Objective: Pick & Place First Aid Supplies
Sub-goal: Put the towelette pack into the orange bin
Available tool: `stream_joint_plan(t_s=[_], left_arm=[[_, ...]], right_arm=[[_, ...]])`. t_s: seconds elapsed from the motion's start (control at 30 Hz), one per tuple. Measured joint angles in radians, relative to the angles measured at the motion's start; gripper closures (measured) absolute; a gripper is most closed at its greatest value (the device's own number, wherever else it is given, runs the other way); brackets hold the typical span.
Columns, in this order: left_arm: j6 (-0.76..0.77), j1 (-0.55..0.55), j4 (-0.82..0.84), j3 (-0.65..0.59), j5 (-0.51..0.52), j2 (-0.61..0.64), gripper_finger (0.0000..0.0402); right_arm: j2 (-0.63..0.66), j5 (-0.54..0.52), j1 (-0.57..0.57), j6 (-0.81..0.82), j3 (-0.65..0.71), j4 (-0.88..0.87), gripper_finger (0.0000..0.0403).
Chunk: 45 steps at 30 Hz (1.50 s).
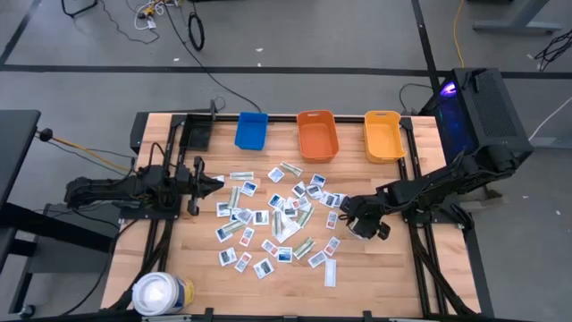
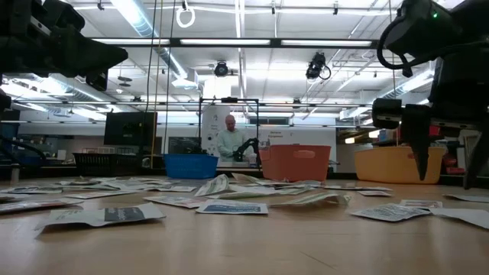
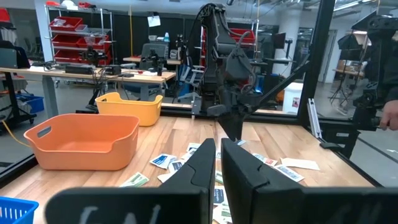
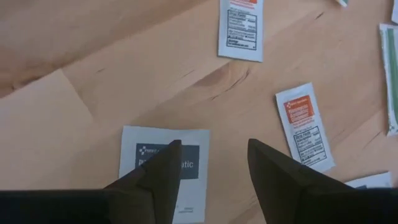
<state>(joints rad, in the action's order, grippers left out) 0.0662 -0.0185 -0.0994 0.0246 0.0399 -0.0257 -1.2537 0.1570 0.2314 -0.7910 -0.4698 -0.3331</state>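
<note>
Several small flat packets [image 1: 268, 219], white with blue or red print, lie scattered on the wooden table's middle, with a few pale greenish strips [image 1: 304, 246] among them. My right gripper [image 1: 362, 225] points down near the right edge of the scatter, open. In the right wrist view [image 4: 211, 168] it stands above a white packet with a dark blue label [image 4: 186, 146]; one fingertip [image 4: 165, 165] shows in front of the packet, the other over bare wood. A red-printed packet [image 4: 305, 127] lies beside it. My left gripper [image 1: 198, 176] is raised at the scatter's left edge, pointing level across the table [image 3: 217, 163], fingers shut and empty.
A blue bin [image 1: 252, 130], an orange bin [image 1: 317, 134] and a yellow bin [image 1: 384, 136] stand in a row at the far edge. A large white-lidded tub [image 1: 161, 293] sits at the near left corner. Bare wood lies near the right edge [image 1: 384, 268]. A person [image 2: 229, 141] stands far behind the table.
</note>
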Motion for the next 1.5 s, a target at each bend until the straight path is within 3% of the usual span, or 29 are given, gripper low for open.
stream_joint_plan(t_s=[0.33, 1.1, 1.23, 1.5], left_arm=[[0.000, 0.000, 0.000, 0.000, 0.000, 0.000, 0.0369], [0.000, 0.000, 0.000, 0.000, 0.000, 0.000, 0.0369], [0.000, 0.000, 0.000, 0.000, 0.000, 0.000, 0.0369], [0.000, 0.000, 0.000, 0.000, 0.000, 0.000, 0.0369]], right_arm=[[0.000, 0.070, 0.008, 0.059, 0.000, -0.038, 0.0215], [-0.074, 0.026, 0.008, 0.104, -0.005, -0.049, 0.0216], [-0.097, 0.043, 0.006, 0.105, -0.007, -0.062, 0.0236], [-0.104, 0.055, 0.008, 0.128, -0.005, -0.070, 0.0314]])
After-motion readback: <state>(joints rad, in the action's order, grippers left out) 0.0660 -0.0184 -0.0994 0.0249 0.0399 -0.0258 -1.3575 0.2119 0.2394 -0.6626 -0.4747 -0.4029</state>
